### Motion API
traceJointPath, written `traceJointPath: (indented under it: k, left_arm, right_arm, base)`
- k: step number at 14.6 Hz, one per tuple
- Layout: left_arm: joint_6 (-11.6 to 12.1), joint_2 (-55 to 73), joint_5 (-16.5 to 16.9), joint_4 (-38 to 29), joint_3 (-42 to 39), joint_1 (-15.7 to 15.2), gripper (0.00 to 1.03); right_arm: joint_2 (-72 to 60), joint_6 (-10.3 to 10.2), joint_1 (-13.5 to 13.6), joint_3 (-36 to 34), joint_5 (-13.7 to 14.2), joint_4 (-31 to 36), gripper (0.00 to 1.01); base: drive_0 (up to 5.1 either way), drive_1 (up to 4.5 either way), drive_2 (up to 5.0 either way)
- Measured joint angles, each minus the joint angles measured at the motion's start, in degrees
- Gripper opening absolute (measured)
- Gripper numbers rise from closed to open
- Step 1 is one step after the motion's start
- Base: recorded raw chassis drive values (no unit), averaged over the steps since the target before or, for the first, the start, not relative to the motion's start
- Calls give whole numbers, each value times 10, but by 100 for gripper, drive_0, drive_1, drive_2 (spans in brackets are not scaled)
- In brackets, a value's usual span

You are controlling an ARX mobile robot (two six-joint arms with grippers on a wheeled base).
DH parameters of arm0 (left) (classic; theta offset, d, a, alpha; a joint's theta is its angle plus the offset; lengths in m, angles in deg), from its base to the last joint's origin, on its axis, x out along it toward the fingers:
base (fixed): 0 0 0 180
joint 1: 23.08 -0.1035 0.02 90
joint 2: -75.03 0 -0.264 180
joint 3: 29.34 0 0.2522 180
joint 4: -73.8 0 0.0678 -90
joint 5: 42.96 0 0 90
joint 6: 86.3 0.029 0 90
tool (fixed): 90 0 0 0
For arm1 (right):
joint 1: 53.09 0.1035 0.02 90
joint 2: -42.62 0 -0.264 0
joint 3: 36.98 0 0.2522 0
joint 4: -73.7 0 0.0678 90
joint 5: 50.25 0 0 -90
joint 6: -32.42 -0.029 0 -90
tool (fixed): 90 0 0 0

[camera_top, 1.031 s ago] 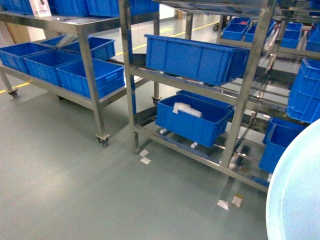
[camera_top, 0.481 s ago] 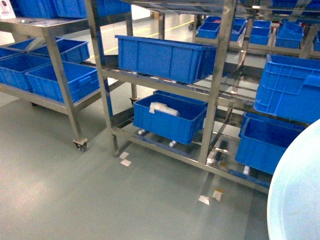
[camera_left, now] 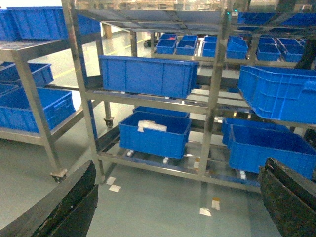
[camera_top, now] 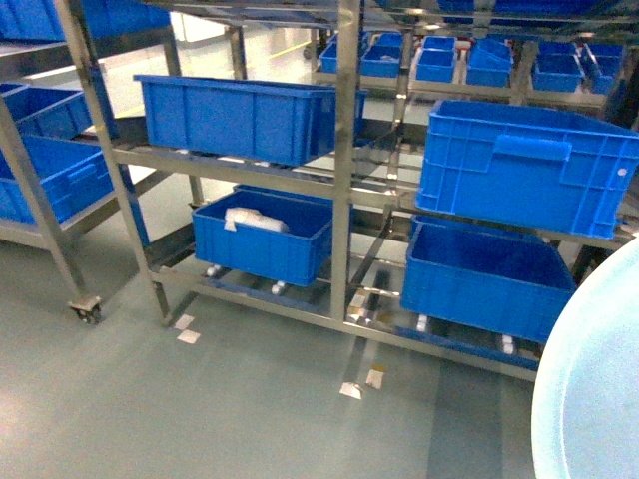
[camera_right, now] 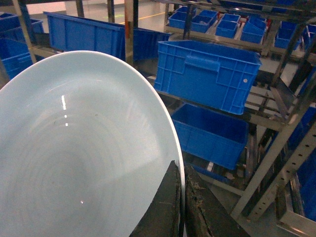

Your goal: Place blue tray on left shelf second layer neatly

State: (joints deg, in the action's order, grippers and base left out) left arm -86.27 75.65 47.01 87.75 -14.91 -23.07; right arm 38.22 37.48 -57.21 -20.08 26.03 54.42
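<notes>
Firmly blue tray point(camera_right: 74, 148) rim within right pincer point(camera_right: 181, 197).

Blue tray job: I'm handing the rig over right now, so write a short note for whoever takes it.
Right tool: shut on the blue tray, pinching its rim; the tray shows at the lower right of the head view.
Left tool: open, holding nothing.
The steel shelf stands ahead, across the floor, its tiers carrying blue crates.
Done: tray picked up and carried.
Left: reach the left shelf's second layer and set the tray down neatly.
</notes>
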Motion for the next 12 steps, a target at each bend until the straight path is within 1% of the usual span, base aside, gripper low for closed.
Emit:
traceJointPath:
  k: [12]
  left_arm:
    - [0, 0, 0, 0, 0, 0, 98]
  right_arm:
    - [0, 0, 0, 0, 0, 0, 2]
  base:
    - [-158, -158, -158]
